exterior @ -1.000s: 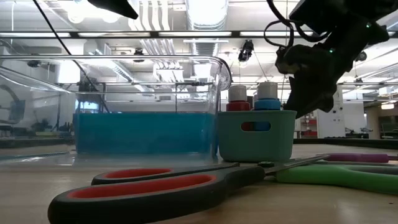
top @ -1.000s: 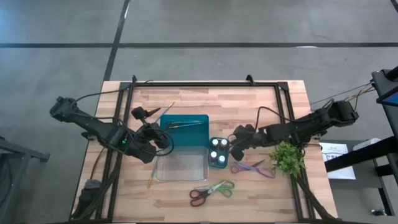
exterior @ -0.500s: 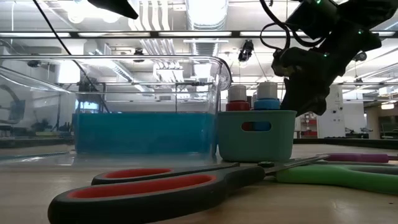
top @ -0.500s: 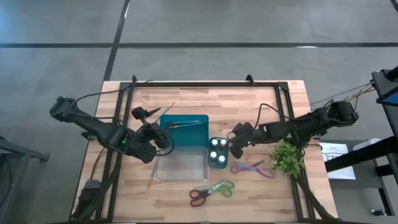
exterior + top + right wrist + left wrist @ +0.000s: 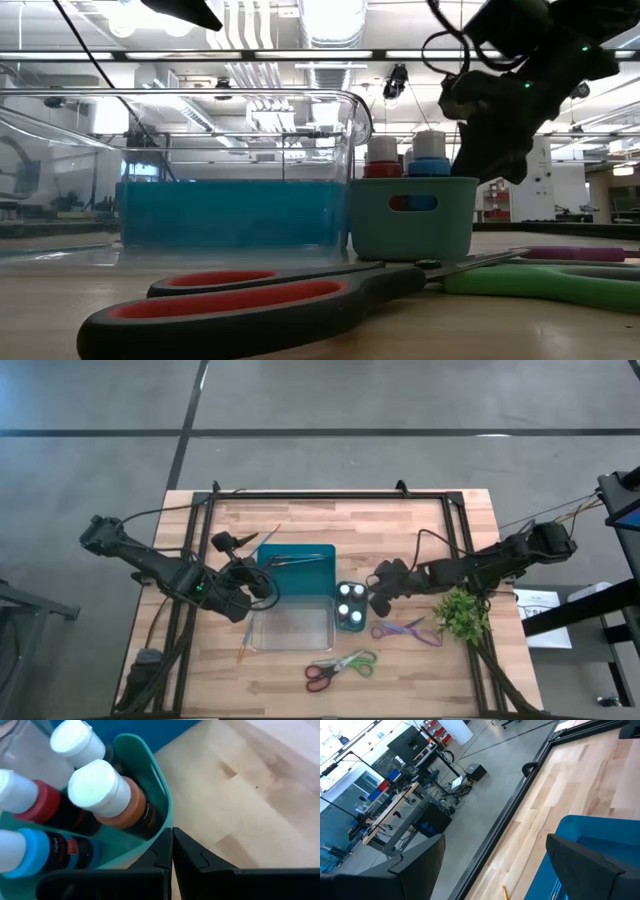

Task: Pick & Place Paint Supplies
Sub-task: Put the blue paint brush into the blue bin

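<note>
Wooden table with scissors, containers

In the low view the red-handled scissors run off the bottom edge; the teal cup hides the paint bottles below their necks, and the purple scissors are cut off

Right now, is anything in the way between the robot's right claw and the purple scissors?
Nothing visible blocks it. The right gripper hangs with jaws shut beside the small teal cup of paint bottles. The purple scissors lie flat on open table close by, with nothing on top.
</note>
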Controlling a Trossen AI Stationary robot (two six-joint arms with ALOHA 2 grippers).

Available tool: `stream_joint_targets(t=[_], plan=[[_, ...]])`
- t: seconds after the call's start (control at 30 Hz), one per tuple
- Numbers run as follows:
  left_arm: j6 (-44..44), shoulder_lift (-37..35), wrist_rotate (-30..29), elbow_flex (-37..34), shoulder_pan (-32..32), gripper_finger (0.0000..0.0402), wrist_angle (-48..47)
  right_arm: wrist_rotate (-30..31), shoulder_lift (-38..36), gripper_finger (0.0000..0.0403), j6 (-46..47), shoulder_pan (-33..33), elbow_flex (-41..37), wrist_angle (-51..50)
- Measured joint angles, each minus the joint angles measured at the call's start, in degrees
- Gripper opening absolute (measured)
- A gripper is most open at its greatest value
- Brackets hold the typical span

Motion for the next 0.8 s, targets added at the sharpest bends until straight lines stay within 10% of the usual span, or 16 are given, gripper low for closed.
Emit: stream_joint_targets(t=[0.8], plan=[[0.42,0.0,0.0,0.0,0.0,0.0353,0.2,8.8,-2.04,0.0008,11.49,13.59,4.02,-7.23]])
